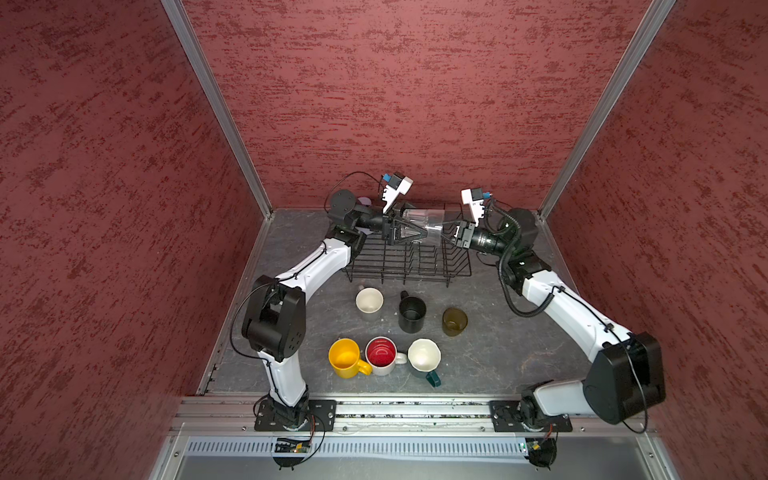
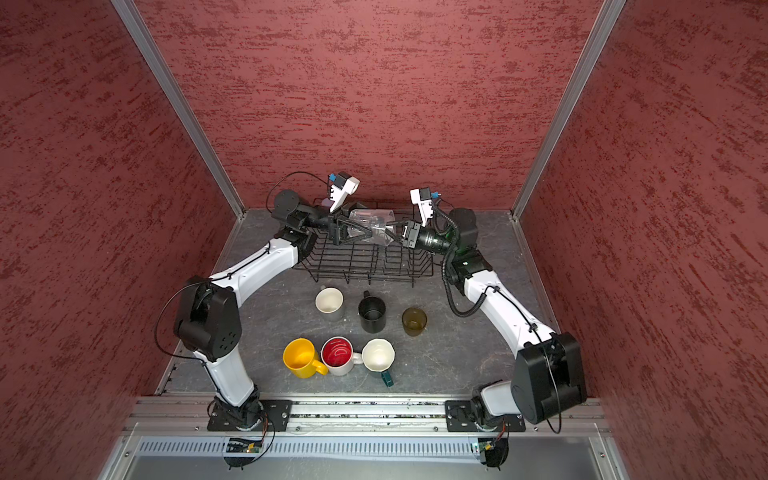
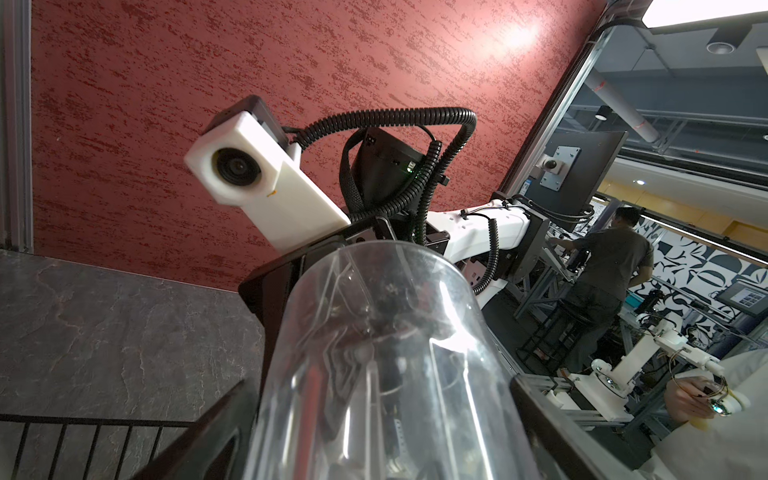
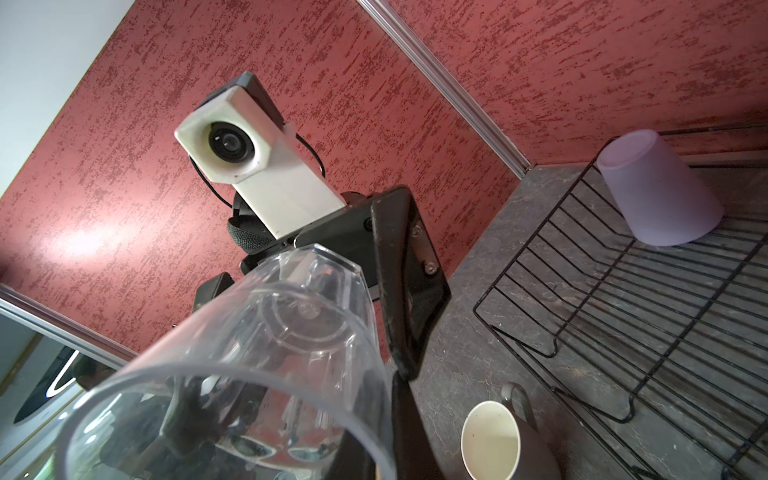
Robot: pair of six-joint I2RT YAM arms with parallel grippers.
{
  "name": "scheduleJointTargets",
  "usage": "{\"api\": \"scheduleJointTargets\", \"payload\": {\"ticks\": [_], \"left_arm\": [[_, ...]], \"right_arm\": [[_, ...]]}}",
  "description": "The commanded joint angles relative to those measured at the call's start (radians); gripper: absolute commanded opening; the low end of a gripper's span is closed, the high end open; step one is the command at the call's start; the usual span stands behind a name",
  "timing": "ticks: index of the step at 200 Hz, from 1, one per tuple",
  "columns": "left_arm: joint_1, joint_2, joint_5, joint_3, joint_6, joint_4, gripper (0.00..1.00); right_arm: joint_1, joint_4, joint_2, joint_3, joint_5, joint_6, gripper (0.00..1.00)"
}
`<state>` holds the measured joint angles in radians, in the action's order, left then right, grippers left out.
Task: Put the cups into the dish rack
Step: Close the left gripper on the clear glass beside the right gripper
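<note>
Clear tumbler (image 3: 374,374) was held on its side above the dish rack (image 1: 409,266), between both arms. Right gripper (image 1: 448,233) fingers were closed, pinching its rim. Left gripper (image 1: 417,224) fingers were spread wide around its base; contact could not be judged. Lavender cup (image 4: 660,191) was noted upturned inside the rack. Six other cups, yellow mug (image 1: 347,357) to amber glass (image 1: 454,321), were found on the bench (image 1: 498,353) before the rack.

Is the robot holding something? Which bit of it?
The right gripper pinches the clear glass by its rim; the left gripper straddles its base, grip unclear.
</note>
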<state>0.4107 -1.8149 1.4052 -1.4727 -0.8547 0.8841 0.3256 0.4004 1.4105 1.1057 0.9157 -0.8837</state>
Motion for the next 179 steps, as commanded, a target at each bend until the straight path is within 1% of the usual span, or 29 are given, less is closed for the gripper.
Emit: {"api": "scheduleJointTargets", "payload": {"ticks": [1,22,68,112,153,167,179], "left_arm": [[0.010,-0.013,0.012,-0.029,-0.024,0.039,0.92],[0.014,-0.021,0.015,-0.039,-0.038,0.051,0.88],[0.017,-0.040,0.020,-0.062,-0.071,0.073,0.76],[0.021,-0.050,0.025,-0.075,-0.112,0.121,0.70],[0.023,-0.057,0.034,-0.089,-0.121,0.122,0.57],[0.025,-0.056,0.033,-0.092,-0.127,0.124,0.57],[0.026,-0.054,0.032,-0.092,-0.125,0.124,0.63]], "right_arm": [[0.006,0.107,0.009,-0.008,0.015,-0.048,0.00],[0.006,0.137,0.018,-0.015,0.020,-0.067,0.00],[0.007,0.161,0.027,-0.019,0.015,-0.081,0.00],[0.006,0.176,0.038,-0.020,-0.006,-0.093,0.00],[0.006,0.185,0.038,-0.024,-0.026,-0.101,0.00],[0.005,0.200,0.038,-0.024,-0.028,-0.108,0.00],[0.006,0.211,0.038,-0.023,-0.031,-0.116,0.00]]}}
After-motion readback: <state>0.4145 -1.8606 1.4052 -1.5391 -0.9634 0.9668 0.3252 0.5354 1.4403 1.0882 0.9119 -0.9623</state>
